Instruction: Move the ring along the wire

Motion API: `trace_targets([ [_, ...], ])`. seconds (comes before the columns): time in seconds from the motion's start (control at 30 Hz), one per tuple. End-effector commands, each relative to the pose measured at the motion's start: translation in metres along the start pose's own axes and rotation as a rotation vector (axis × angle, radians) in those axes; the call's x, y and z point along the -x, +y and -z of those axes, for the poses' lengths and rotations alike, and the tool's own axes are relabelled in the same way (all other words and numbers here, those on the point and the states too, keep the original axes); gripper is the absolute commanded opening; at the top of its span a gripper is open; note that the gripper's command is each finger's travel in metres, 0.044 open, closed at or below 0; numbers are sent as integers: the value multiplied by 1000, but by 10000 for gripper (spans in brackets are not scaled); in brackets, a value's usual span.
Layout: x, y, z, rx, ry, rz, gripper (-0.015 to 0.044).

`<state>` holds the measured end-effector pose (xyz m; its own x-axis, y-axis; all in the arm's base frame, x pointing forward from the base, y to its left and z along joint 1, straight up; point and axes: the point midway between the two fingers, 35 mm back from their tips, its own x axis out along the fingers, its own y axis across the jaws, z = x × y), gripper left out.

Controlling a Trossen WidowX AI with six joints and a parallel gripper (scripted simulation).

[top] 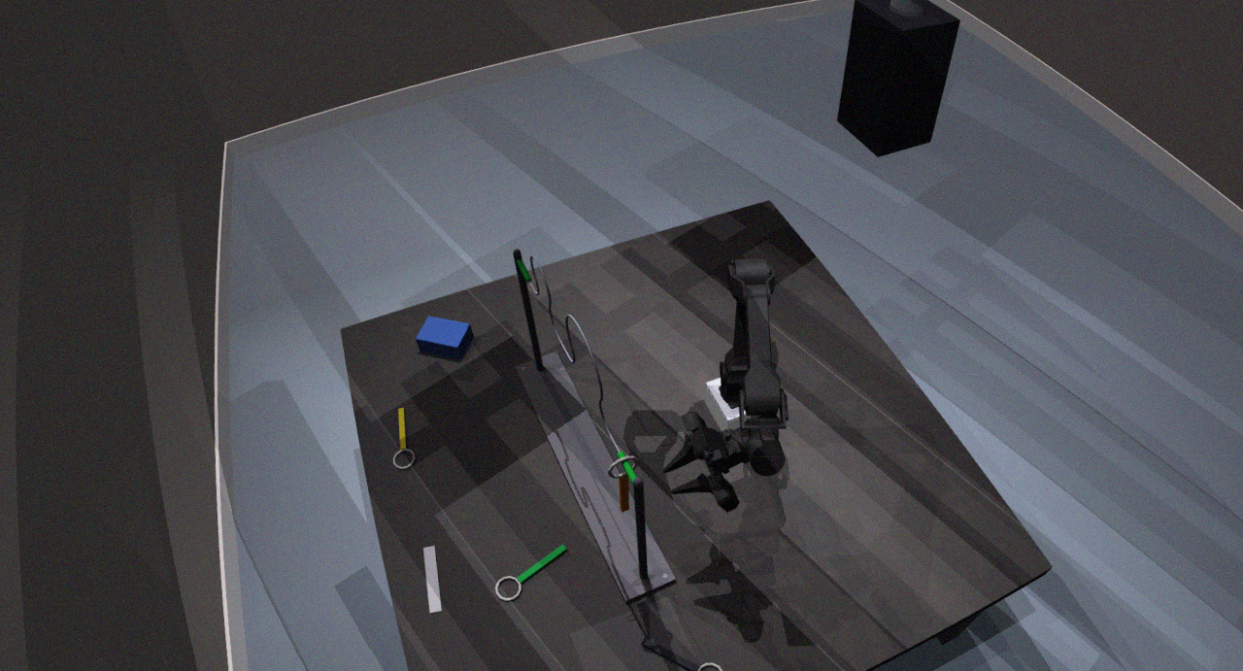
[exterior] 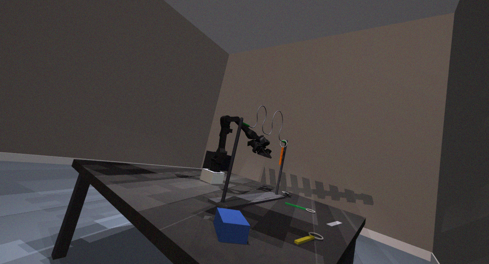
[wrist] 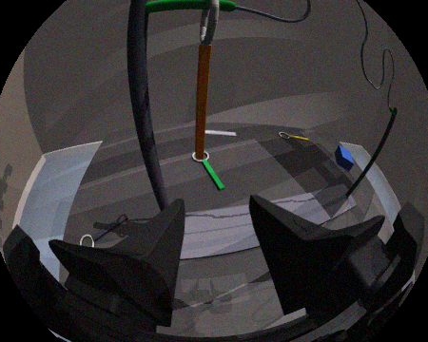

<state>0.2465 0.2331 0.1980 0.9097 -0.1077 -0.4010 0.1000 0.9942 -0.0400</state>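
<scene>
Handle (top: 623, 493) (exterior: 281, 156) (wrist: 203, 102) hangs beyond fingers (top: 690, 487) (exterior: 266, 154), seemingly clear of both; fingers partway open, holding nothing.

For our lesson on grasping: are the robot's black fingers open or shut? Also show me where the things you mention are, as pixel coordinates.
Open: the black fingers (top: 667, 481) stand apart, the orange bar handle (top: 623, 493) (exterior: 281, 155) (wrist: 203, 102) hanging beyond them.

Tan and dark walls (exterior: 342, 91) (exterior: 102, 74) meet under a grey ceiling (exterior: 324, 12). Pale trim edges the blue-grey floor (top: 390, 197) (exterior: 20, 208). A dark table (top: 869, 493) (exterior: 143, 208) stands in dim light, crossed by shadows.
</scene>
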Motion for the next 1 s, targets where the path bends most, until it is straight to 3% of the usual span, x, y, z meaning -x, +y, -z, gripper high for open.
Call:
trace_targets([
  [0.0, 35, 2, -2, -6, -7, -14, 291],
  [0.2, 43, 1, -3, -5, -11, -15, 440],
  [0.97, 43, 1, -3, -5, -11, -15, 440],
])
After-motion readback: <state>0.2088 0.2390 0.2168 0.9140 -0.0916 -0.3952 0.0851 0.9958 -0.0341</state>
